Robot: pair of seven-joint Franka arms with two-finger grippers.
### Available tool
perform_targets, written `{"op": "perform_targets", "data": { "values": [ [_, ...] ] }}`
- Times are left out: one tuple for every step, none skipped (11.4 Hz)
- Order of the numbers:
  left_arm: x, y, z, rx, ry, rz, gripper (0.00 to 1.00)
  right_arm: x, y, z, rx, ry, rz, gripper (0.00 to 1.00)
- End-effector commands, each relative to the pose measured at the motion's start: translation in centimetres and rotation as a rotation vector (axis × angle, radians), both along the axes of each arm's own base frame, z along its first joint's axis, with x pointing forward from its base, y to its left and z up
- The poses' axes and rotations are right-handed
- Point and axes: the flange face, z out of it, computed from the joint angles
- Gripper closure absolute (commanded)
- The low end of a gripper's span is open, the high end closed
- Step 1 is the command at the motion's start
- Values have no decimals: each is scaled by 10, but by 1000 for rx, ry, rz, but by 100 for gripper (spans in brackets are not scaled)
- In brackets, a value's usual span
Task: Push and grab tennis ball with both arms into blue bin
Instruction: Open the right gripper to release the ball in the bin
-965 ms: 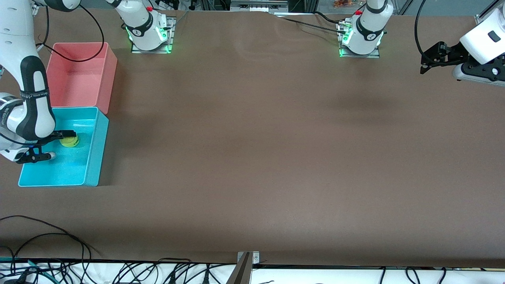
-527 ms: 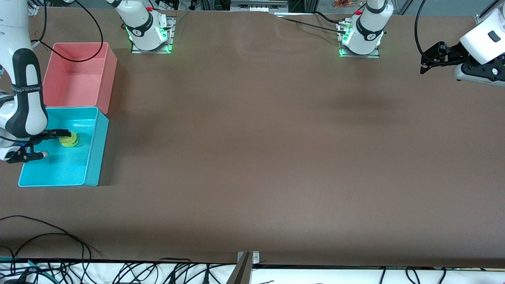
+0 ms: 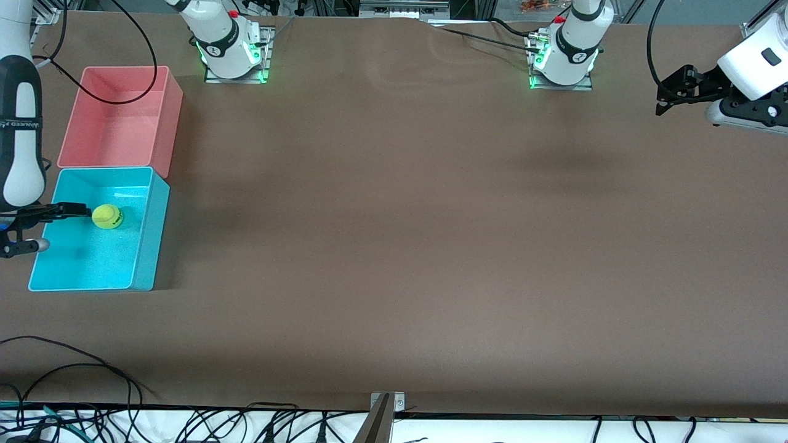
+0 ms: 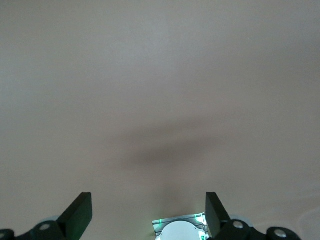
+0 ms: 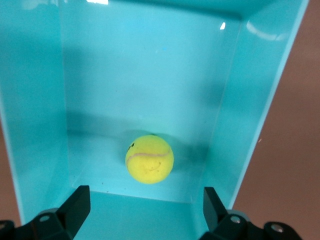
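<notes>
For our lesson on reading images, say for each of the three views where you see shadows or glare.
Front view: soft arm shadows darken the brown table, and green lights glow at both arm bases. Left wrist view: a blurry dark shadow streak crosses the bare table below the open left gripper. Right wrist view: white glare spots sit on the blue bin wall, and the tennis ball casts a dim shadow beside itself.

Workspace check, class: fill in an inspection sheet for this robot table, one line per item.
Surface: brown table, bare in the middle.
Job's things: tennis ball lies in the blue bin.
Clutter: pink bin beside the blue bin, farther from the front camera.
Grippers: right end effector open, above the blue bin's edge; left end effector open, waiting over bare table.
Cables: black cables along the table's near edge.
Surroundings: equipment beyond the table's far edge.
</notes>
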Motion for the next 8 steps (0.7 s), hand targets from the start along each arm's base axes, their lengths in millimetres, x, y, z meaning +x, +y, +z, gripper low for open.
{"op": "perform_targets", "data": {
  "values": [
    [2, -1, 6, -12, 4, 8, 0, 28, 33, 64, 12, -15, 57, 0],
    [2, -1, 6, -12, 4, 8, 0, 35, 51, 82, 23, -17, 74, 0],
    [2, -1, 6, -12, 4, 8, 0, 40, 65, 99, 53, -23, 79, 0],
    [2, -1, 6, -12, 4, 8, 0, 43, 73, 116, 99, -43, 73, 0],
    [2, -1, 6, -12, 4, 7, 0, 44, 79, 124, 134, -57, 69, 0],
    [1, -4, 6, -12, 4, 2, 0, 44, 86, 133, 161, -67, 71, 0],
    [1, -6, 6, -11, 4, -2, 0, 45, 99, 149, 167, -91, 88, 0],
    [1, -6, 6, -12, 4, -2, 0, 44, 114, 166, 165, -115, 105, 0]
  ]
}}
